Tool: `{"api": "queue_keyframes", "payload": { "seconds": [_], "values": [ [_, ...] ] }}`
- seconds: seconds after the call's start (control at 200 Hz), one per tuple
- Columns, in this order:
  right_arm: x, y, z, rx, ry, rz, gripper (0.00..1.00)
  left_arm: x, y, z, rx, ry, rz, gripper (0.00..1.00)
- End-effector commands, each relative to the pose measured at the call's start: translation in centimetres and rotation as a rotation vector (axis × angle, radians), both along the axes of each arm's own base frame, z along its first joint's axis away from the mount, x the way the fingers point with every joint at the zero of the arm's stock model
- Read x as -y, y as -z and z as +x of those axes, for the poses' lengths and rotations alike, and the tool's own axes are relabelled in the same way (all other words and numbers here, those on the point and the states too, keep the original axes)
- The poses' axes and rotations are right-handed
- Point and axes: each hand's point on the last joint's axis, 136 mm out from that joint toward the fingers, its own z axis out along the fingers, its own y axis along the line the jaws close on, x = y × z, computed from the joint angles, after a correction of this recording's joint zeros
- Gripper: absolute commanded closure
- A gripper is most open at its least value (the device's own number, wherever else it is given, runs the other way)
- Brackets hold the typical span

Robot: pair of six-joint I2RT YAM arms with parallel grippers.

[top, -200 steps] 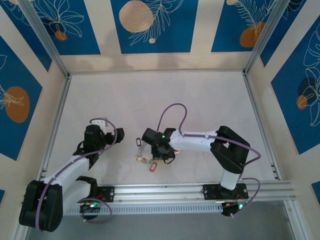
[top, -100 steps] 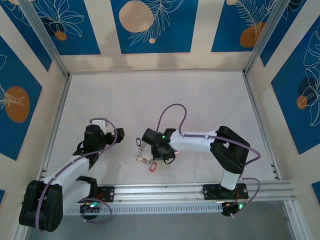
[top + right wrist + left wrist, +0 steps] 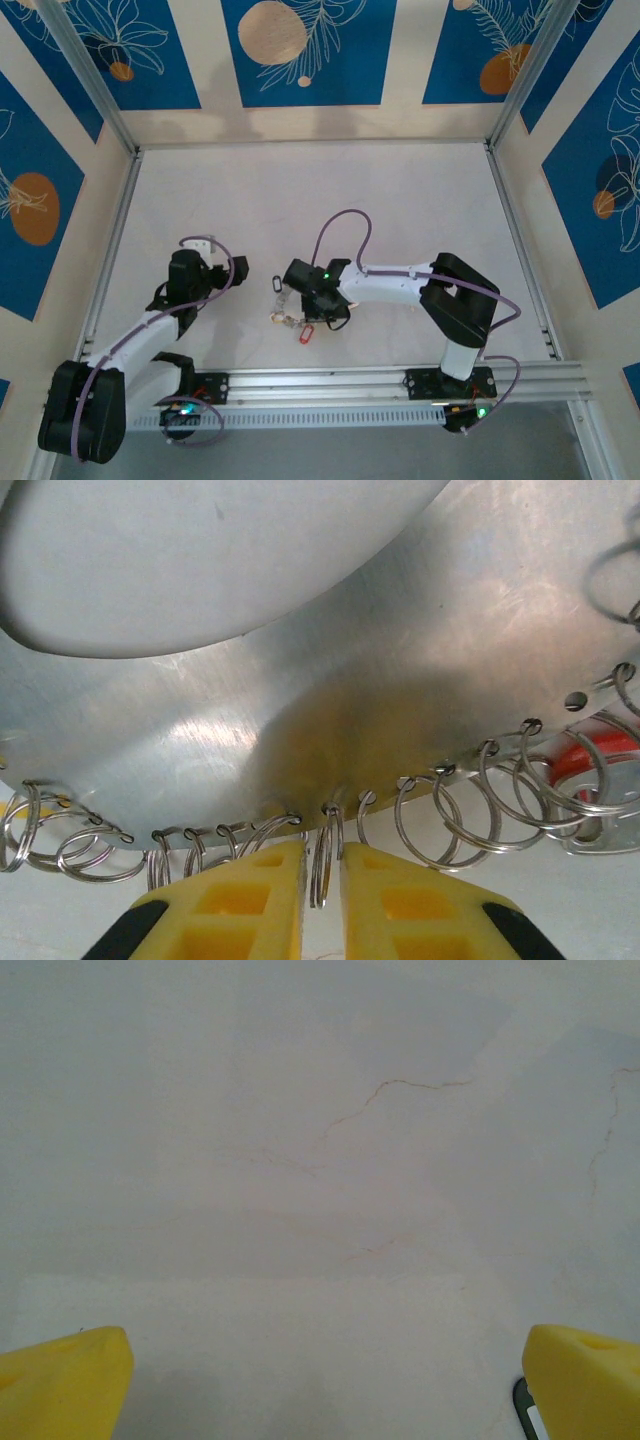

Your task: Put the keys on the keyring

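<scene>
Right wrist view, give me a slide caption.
Right pincer closed on one small split ring hanging from the keyring at its perforated edge, red tag at right.

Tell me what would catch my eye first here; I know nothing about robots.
Probably the broad shiny keyring in the right wrist view, its edge fringed with small wire loops, one loop pinched by the yellow-fingered right gripper. From above, a red tag stands out on the pale table beside that gripper, while the left gripper hangs open over bare surface.
</scene>
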Motion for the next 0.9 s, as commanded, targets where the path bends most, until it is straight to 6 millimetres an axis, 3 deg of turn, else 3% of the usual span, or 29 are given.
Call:
{"api": "queue_keyframes", "payload": {
  "seconds": [0.0, 0.225, 0.46, 0.6, 0.75, 0.895],
  "values": [
    [0.9, 0.9, -1.0, -0.039, -0.008, -0.043, 0.82, 0.0, -1.3, 0.8, 0.036, 0.002, -0.007, 0.0],
    [1.1, 1.0, -1.0, -0.037, -0.007, -0.051, 0.84, 0.0, -1.4, 0.9, 0.037, 0.001, -0.008, 0.0],
    [1.7, 0.4, -0.1, 0.026, -0.034, -0.066, 0.95, 0.0, -1.4, 0.9, 0.037, 0.003, -0.008, 0.0],
    [0.9, -0.4, 0.6, 0.096, -0.161, -0.025, 0.99, 0.7, -1.8, 0.8, 0.049, 0.042, -0.017, 0.0],
    [0.1, -2.3, 1.8, 0.261, -0.407, 0.035, 1.0, 2.7, -3.8, 1.1, 0.068, 0.143, -0.077, 0.0],
    [-1.2, -5.2, 2.3, 0.469, -0.652, 0.195, 1.0, 4.7, -8.4, 1.3, 0.13, 0.247, -0.144, 0.0]
  ]
}}
